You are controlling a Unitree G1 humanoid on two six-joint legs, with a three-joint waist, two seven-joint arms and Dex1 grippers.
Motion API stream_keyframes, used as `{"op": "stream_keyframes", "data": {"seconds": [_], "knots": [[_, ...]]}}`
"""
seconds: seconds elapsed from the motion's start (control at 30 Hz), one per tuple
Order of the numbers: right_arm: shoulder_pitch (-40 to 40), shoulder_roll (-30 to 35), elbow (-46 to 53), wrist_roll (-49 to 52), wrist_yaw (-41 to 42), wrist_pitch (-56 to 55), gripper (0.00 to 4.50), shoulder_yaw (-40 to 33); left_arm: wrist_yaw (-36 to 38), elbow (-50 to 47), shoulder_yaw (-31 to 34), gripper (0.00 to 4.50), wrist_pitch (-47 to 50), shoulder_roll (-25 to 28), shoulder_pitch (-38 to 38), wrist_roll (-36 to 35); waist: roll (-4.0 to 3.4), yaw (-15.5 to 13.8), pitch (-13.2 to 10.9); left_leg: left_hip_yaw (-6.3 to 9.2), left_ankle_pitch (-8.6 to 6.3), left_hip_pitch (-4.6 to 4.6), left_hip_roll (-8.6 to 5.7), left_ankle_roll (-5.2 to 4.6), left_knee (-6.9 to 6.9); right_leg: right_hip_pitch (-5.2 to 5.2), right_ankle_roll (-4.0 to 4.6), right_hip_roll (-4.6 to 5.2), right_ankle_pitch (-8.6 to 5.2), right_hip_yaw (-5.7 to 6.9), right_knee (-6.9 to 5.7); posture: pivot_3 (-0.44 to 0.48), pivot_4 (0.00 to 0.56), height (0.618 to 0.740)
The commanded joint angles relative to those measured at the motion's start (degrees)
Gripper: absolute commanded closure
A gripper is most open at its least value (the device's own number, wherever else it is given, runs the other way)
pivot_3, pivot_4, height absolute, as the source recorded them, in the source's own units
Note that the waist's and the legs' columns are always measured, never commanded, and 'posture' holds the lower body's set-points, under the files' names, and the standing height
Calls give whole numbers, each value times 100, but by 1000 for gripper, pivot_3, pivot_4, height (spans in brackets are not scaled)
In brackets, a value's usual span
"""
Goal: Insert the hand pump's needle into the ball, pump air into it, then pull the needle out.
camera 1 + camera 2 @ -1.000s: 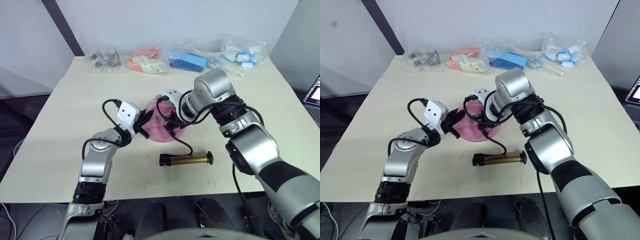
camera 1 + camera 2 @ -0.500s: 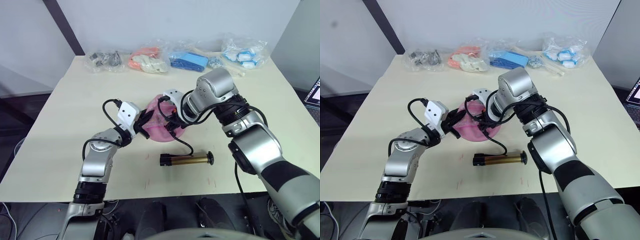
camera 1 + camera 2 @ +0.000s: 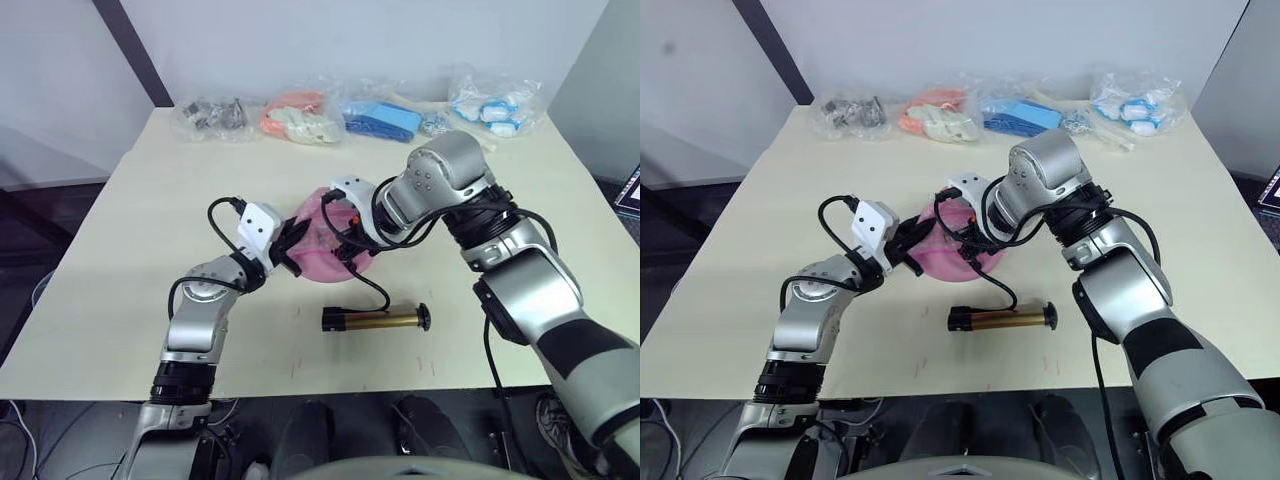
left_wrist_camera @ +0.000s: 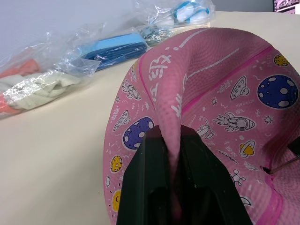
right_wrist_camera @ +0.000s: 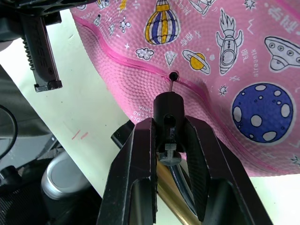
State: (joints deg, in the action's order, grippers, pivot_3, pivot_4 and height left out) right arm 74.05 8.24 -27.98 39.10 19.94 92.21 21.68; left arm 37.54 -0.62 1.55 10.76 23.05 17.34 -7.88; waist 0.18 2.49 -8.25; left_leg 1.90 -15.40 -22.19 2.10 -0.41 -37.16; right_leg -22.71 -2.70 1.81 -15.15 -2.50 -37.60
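The sagging ball [image 3: 325, 248] at mid-table is pinched along a fold by the left gripper [image 4: 173, 154]. The needle [image 5: 171, 87], clamped in the right gripper [image 5: 169, 140], is aimed at the valve [image 5: 174, 74]; slight misalignment could bend it.

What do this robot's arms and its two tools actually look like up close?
Both arms are smooth silver shells with black joints and loose black cables looping outside. Near each wrist sits a white block. The left tool and right tool each have two flat black fingers; the inner face of a finger shows fine ridges.
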Motion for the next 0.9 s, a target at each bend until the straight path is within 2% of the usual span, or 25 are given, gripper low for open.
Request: {"op": "stream_keyframes", "data": {"seconds": [0.03,0.43,0.5,0.53,0.57,0.7,0.9], "knots": [[-62,-202,241,719,-25,29,4142,58,72,202,-498,4468,155,-113,-83,153,0,-1,0,0,0,0,0,0,1,0,0,0,0,0,1,0,150,736],[-281,129,633,1449,-510,29,4142,128,-11,201,-425,4468,184,-143,-161,184,0,-13,-2,1,0,-8,0,0,2,-1,0,1,0,5,8,0,150,736],[-319,171,732,1532,-598,29,3138,123,-9,194,-423,4500,186,-140,-166,186,0,-13,-2,0,0,-12,0,0,2,-2,0,2,0,5,11,0,150,736],[-338,183,774,1554,-641,29,3083,106,-6,190,-424,4500,186,-139,-168,188,-1,-13,-2,1,0,-15,0,0,2,-4,0,2,0,6,12,0,150,736],[-351,207,807,1599,-669,29,2772,89,-5,192,-426,4500,187,-138,-168,190,0,-13,-1,1,0,-19,0,0,2,-8,0,2,0,6,13,0,150,736],[-408,388,1018,1902,-773,29,2772,75,1,204,-437,4500,187,-128,-165,186,-1,-77,-7,5,2,-69,-7,3,-8,-45,-1,13,1,16,7,0,150,736],[-645,965,1630,2297,-1051,29,2772,-15,2,259,-460,4500,175,-100,-137,171,0,-105,-12,4,2,-75,-20,3,-7,-45,-3,26,1,15,16,0,150,736]]}}
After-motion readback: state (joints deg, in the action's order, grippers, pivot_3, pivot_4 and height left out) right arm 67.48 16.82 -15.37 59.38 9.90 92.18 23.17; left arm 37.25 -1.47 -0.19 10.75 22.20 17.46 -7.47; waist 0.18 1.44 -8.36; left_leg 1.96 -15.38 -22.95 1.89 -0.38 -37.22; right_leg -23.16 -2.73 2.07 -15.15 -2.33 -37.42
